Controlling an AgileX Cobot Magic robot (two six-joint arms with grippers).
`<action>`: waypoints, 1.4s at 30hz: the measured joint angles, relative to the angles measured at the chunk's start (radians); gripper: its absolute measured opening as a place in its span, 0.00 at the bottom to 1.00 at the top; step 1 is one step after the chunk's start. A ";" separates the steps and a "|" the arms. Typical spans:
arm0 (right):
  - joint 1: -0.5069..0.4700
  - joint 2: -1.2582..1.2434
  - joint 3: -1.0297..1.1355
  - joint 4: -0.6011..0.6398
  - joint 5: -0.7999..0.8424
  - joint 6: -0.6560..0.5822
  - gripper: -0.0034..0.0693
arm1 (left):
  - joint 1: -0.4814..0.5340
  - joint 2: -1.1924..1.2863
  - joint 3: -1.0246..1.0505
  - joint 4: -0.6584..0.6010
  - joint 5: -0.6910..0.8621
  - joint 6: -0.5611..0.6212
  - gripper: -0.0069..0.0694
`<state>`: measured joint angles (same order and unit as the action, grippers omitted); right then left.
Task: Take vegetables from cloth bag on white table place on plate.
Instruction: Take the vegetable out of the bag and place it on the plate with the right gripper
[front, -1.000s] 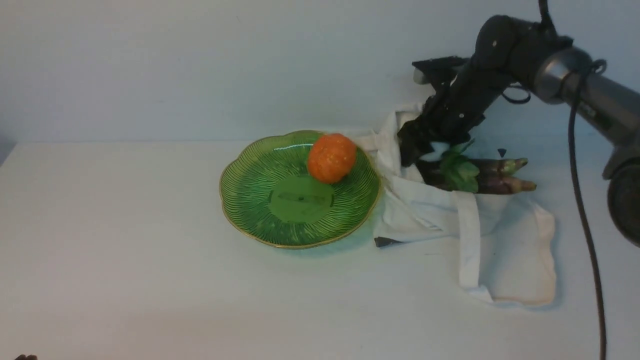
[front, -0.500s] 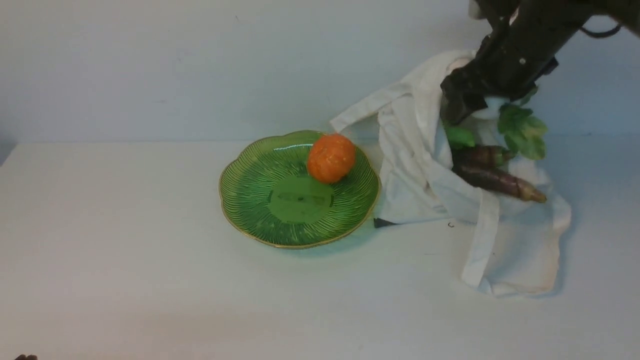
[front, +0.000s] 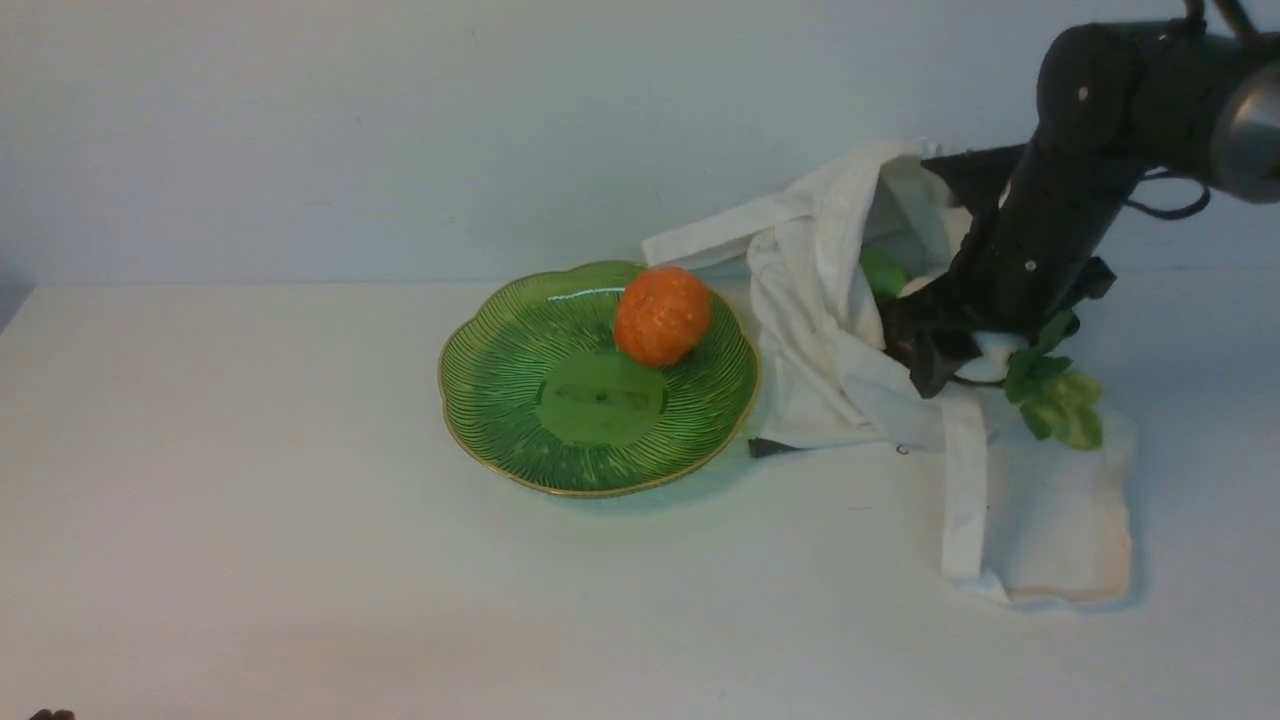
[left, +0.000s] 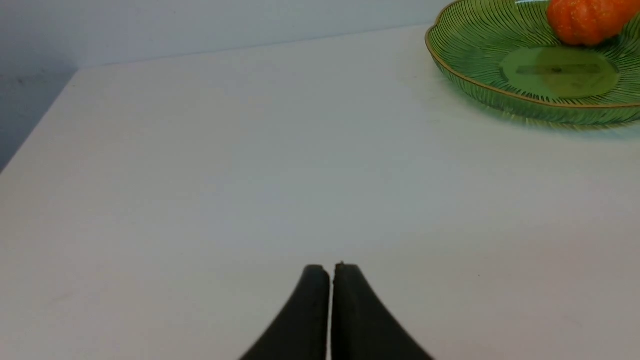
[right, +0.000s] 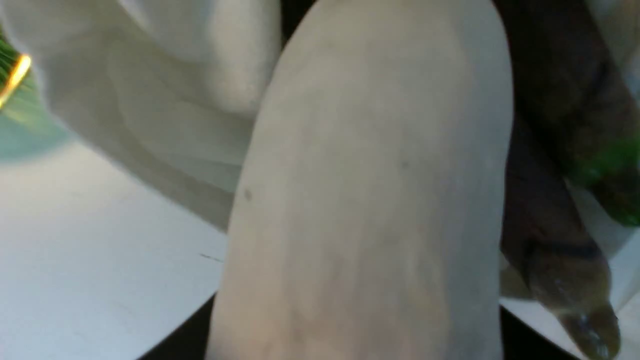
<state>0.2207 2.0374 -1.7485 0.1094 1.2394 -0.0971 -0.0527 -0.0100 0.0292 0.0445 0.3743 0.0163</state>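
Note:
My right gripper (front: 940, 365) is shut on the white radish (right: 370, 200), which fills the right wrist view. Its green leaves (front: 1060, 405) hang just above the cloth bag (front: 830, 300), whose far left side stands raised against the arm. A smooth green vegetable (front: 882, 272) peeks from the bag's mouth. A dark-purple eggplant (right: 565, 240) lies beside the radish in the right wrist view and is hidden in the front view. The green plate (front: 500, 400) sits left of the bag on the white table (front: 300, 560). My left gripper (left: 332, 267) is shut, empty, low over the table.
An orange round vegetable (front: 662, 315) rests on the plate's far right side, close to the bag's strap (front: 700, 235). A second strap (front: 962, 490) lies flat toward the table's front. The wall runs close behind the bag.
My right arm rose with the radish, dragging the bag's cloth up, then came back down and right. The eggplants that showed on the bag are now hidden in the front view.

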 joint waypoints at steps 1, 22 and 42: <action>0.000 -0.038 0.010 0.019 -0.001 0.015 0.62 | 0.000 0.000 0.000 0.000 0.000 0.000 0.08; 0.338 0.054 0.160 0.257 -0.691 -0.129 0.62 | 0.000 0.000 0.000 0.000 0.000 0.000 0.08; 0.332 0.072 0.124 0.116 -0.692 -0.133 0.98 | 0.000 0.000 0.000 0.000 0.000 0.000 0.08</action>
<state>0.5524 2.1096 -1.6246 0.2250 0.5478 -0.2303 -0.0527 -0.0100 0.0292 0.0445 0.3743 0.0163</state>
